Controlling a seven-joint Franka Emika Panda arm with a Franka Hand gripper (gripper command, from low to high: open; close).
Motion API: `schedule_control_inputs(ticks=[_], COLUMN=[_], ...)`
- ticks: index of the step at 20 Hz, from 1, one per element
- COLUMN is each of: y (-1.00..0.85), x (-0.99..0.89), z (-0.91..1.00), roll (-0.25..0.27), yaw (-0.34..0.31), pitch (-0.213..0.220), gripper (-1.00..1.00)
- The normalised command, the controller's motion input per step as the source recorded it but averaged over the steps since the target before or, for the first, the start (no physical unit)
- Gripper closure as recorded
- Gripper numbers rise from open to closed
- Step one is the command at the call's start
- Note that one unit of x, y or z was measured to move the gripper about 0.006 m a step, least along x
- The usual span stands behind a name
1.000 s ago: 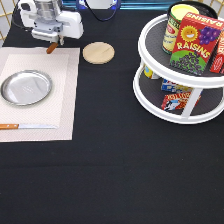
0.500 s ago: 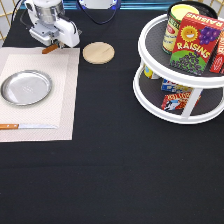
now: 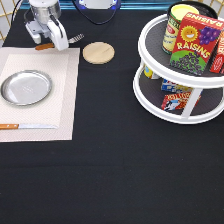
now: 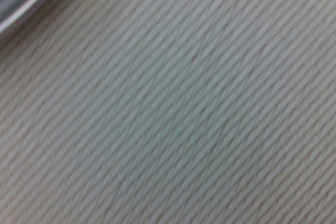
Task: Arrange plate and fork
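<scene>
Placemat (image 3: pixel 35 107): plate (image 3: pixel 26 87), knife (image 3: pixel 25 126).

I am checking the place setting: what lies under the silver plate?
The plate rests on the pale placemat, with the knife beside it. Whatever sits directly beneath the plate is covered.

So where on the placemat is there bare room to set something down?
Bare mat lies between the plate and the placemat's right edge in the exterior view, and above the plate. The bottom strip holds the knife. The top edge is crowded: the gripper holds the fork there, beside the wooden coaster.
</scene>
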Motion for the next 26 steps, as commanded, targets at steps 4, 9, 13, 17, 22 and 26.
schedule_control_inputs(ticks=[4,9,13,17,22,26], y=[-0.35,-0.36,-0.37,-0.44,-0.73,-0.69], x=[0.16,0.30,0.54,0.54,0.38,0.01], z=[0.10,0.10,0.25,0.25,0.14,-0.31], roll=[0.014,0.062,0.071,0.076,0.139,0.089], yaw=[-0.213,-0.170,-0.126,-0.107,-0.014,-0.088], pitch=[0.000,0.004,0.039,0.049,0.075,0.060], gripper=[1.00,1.00,1.00,1.00,1.00,1.00])
